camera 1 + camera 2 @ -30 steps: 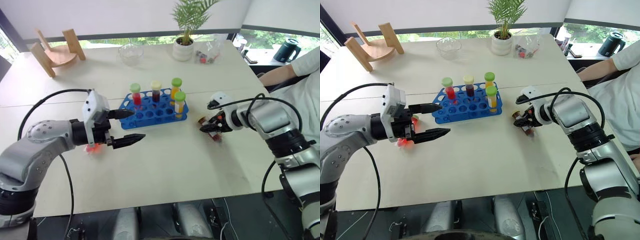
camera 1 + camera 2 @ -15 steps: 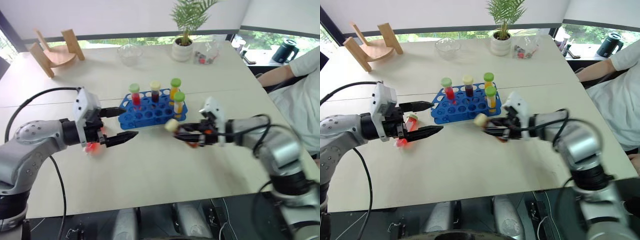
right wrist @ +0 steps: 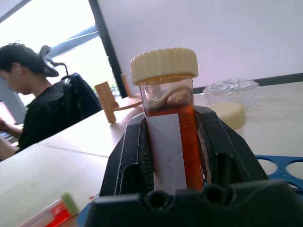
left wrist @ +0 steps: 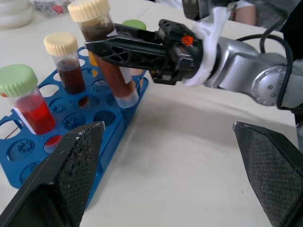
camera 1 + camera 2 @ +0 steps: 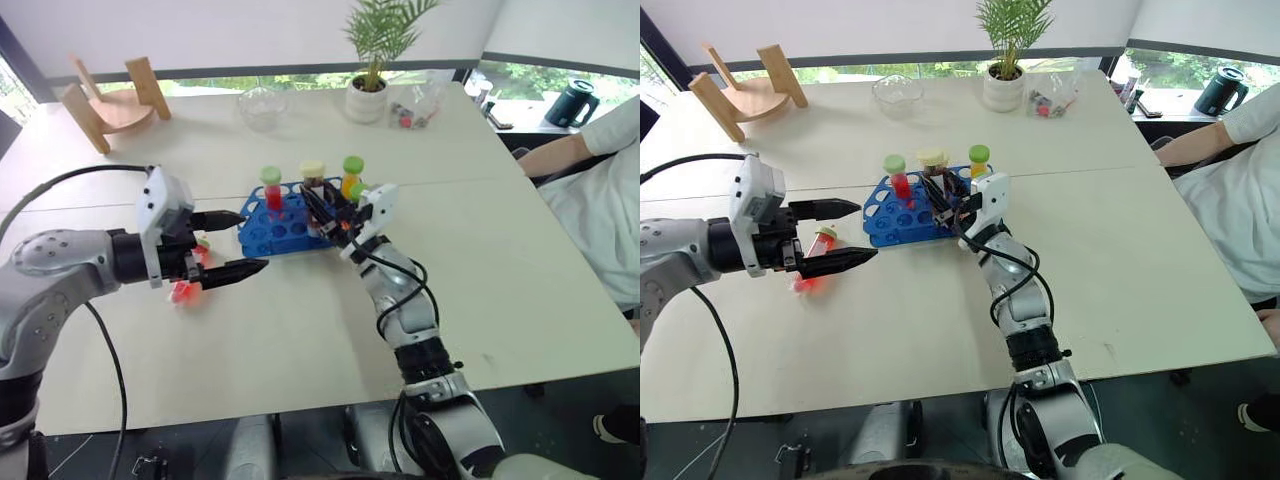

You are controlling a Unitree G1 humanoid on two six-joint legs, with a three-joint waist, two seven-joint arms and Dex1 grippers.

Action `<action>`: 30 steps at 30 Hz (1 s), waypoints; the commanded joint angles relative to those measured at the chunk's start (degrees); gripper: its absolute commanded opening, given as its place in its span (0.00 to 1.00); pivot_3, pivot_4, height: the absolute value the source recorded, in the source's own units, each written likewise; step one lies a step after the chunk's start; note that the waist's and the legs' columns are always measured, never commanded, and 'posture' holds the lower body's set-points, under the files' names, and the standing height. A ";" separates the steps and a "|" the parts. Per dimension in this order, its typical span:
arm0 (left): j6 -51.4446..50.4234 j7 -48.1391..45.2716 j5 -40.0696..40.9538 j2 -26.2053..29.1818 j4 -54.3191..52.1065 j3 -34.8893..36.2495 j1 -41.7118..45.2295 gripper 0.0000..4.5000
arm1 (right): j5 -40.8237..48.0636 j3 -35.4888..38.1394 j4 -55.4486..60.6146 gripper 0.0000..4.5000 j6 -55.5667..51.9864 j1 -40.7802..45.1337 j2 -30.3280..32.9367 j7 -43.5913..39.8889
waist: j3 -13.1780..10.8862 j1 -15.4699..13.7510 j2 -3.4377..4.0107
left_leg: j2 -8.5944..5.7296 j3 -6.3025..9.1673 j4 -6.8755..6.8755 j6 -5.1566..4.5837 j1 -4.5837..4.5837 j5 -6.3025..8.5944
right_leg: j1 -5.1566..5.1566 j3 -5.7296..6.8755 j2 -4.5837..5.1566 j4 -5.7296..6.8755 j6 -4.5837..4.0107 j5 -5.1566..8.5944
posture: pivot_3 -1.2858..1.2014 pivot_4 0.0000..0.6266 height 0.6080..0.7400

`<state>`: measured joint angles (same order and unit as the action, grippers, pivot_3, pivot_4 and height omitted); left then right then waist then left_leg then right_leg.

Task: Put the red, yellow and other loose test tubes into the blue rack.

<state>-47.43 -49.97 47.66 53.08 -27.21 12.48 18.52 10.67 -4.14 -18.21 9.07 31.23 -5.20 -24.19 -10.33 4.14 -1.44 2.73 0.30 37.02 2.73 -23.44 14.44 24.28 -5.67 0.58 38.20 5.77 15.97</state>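
The blue rack [image 5: 285, 228] stands mid-table with a red tube [image 5: 272, 192], a brown tube [image 4: 66, 66] and two yellow tubes [image 5: 350, 172] upright in it. My right gripper [image 4: 102, 38] is shut on a brown loose test tube [image 3: 168, 142] with a cream cap and white label, held tilted just above the rack's holes. A red loose test tube [image 5: 810, 268] with a green cap lies on the table left of the rack. My left gripper [image 5: 254, 240] hovers open beside it, its fingers pointing at the rack.
A tan wooden stand [image 5: 105, 105] sits at the far left, with a glass bowl [image 5: 262, 103], a potted plant [image 5: 368, 90] and a plastic bag [image 5: 415, 105] along the back. A person's arm [image 5: 590, 150] rests at the right edge. Another person [image 3: 28, 109] sits beyond the table.
My right gripper swung left from the table right of the rack, carrying the brown tube up over the rack and tipping it nearly upright. The left gripper stayed put and open.
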 commanded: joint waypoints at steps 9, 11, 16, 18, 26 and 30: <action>-0.83 1.97 2.20 0.53 -4.08 2.95 -1.33 1.00 | -1.66 1.60 -11.89 0.19 11.61 5.31 -1.89 2.74 | 0.00 -0.02 0.01 | 0.00 0.00 0.01 0.01 0.00 -0.01 | -0.01 -0.01 0.02 0.00 -0.01 -0.01 | 0.52 0.24 1.00; -0.81 2.19 2.42 0.55 -4.27 3.10 -1.69 1.00 | -1.83 1.63 -13.04 0.19 12.40 5.54 -1.89 2.88 | 0.00 -0.01 0.01 | 0.00 0.00 0.02 0.02 0.00 -0.01 | -0.01 -0.01 0.01 0.01 -0.01 -0.01 | 0.52 0.24 1.00; -0.66 2.70 2.80 0.41 -4.70 3.20 -2.43 1.00 | -1.91 1.29 -14.35 0.19 13.08 5.24 -2.06 2.87 | 0.00 -0.02 0.01 | 0.00 0.01 0.02 0.02 0.00 -0.01 | -0.01 0.00 0.01 0.01 -0.01 -0.01 | 0.52 0.24 1.00; -0.51 2.68 2.68 0.41 -4.71 3.08 -2.66 1.00 | -1.98 0.98 -14.52 0.19 12.70 4.61 -2.31 2.95 | 0.00 -0.01 0.01 | 0.00 0.00 0.04 0.02 0.01 -0.01 | -0.02 -0.01 0.01 0.01 -0.01 -0.02 | 0.52 0.24 1.00; -0.22 2.47 2.41 0.15 -4.13 2.58 -2.36 1.00 | -3.38 0.56 -14.42 0.19 14.14 2.43 -2.70 4.23 | 0.00 -0.01 0.00 | 0.00 0.01 0.03 0.02 0.03 -0.01 | -0.03 -0.01 0.01 0.02 -0.01 -0.02 | 0.52 0.24 1.00; -0.10 2.34 2.32 0.08 -4.05 2.40 -2.28 1.00 | -4.15 0.54 -13.43 0.19 15.42 1.04 -2.97 5.50 | 0.00 -0.03 0.00 | 0.00 0.01 0.02 0.02 0.02 -0.01 | -0.03 -0.01 0.01 0.02 -0.02 -0.02 | 0.52 0.24 1.00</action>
<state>-48.35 -47.38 49.46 53.05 -30.38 13.79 15.86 7.02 -3.06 -32.89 23.75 33.23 -7.49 -19.14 -10.33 4.12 -1.44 2.73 0.31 37.04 2.76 -23.41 14.43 24.25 -5.68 0.59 38.22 5.75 15.95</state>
